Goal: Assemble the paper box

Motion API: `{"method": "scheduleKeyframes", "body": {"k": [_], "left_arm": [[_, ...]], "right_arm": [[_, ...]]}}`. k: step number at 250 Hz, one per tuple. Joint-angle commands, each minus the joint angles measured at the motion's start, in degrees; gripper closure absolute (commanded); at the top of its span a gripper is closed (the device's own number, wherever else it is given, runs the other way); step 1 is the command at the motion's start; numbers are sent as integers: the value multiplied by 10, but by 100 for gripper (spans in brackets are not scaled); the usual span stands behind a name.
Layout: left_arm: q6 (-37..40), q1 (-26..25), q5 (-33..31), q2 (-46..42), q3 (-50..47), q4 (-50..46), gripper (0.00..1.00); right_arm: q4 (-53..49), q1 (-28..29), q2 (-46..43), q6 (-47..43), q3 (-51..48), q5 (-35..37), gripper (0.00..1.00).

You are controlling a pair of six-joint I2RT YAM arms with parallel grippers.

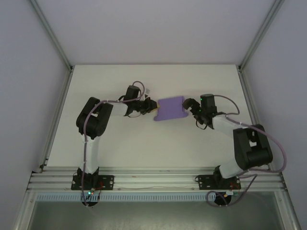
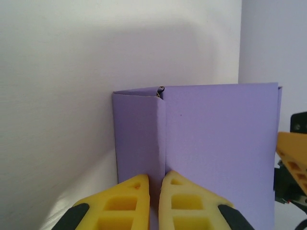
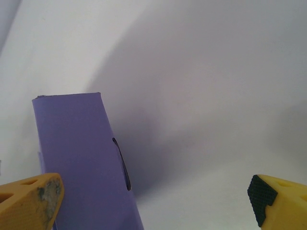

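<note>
The purple paper box (image 1: 171,109) is partly folded and held between the two arms near the middle of the table. My left gripper (image 1: 152,104) holds its left end. In the left wrist view the yellow fingers (image 2: 128,201) pinch a folded wall of the paper box (image 2: 216,143), and the left gripper (image 2: 157,196) is shut on that card. My right gripper (image 1: 193,106) is at the box's right end. In the right wrist view the right gripper (image 3: 153,201) is wide open, with the paper box (image 3: 76,158) beside its left finger (image 3: 31,201); a slot shows along the card's edge.
The white table (image 1: 144,143) extends around the box. Aluminium frame posts (image 1: 57,110) border the sides, and a rail (image 1: 153,179) with both arm bases runs along the near edge.
</note>
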Motion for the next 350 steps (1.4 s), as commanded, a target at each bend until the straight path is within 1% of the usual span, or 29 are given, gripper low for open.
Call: {"method": "scheduleKeyframes", "body": {"k": [1, 27, 52, 75, 106, 123, 141, 166, 202, 260, 286, 318, 350], "left_arm": [[-1, 0, -21, 23, -25, -31, 89], [23, 0, -38, 14, -21, -56, 89], [31, -1, -39, 21, -7, -72, 89], [28, 0, -36, 28, 2, -75, 89], [28, 0, -36, 34, 11, -77, 89], [33, 0, -38, 34, 19, -86, 89], [39, 0, -39, 32, 25, -98, 89], [45, 0, -40, 28, 29, -109, 89], [54, 0, -47, 19, 38, -128, 89], [65, 0, -54, 8, 55, -157, 89], [71, 0, -58, 2, 66, -174, 89], [79, -1, -70, -8, 78, -196, 89], [88, -2, -73, -13, 90, -210, 89]], "right_arm": [[64, 0, 46, 16, 23, -81, 0], [87, 0, 86, 14, 48, -137, 5], [128, 0, 107, 27, 57, -198, 10], [163, -1, 96, 27, 42, -206, 10], [152, 0, 88, 9, 45, -213, 10], [147, 0, 98, 9, 56, -233, 10], [179, 0, 105, 18, 53, -251, 10], [197, 0, 93, 11, 49, -249, 10], [146, 0, 81, -14, 67, -248, 9], [137, 0, 51, -24, 60, -246, 9], [91, 1, 33, -39, 70, -231, 8], [61, 2, 23, -36, 75, -227, 5], [45, 4, 11, -55, 78, -217, 2]]}}
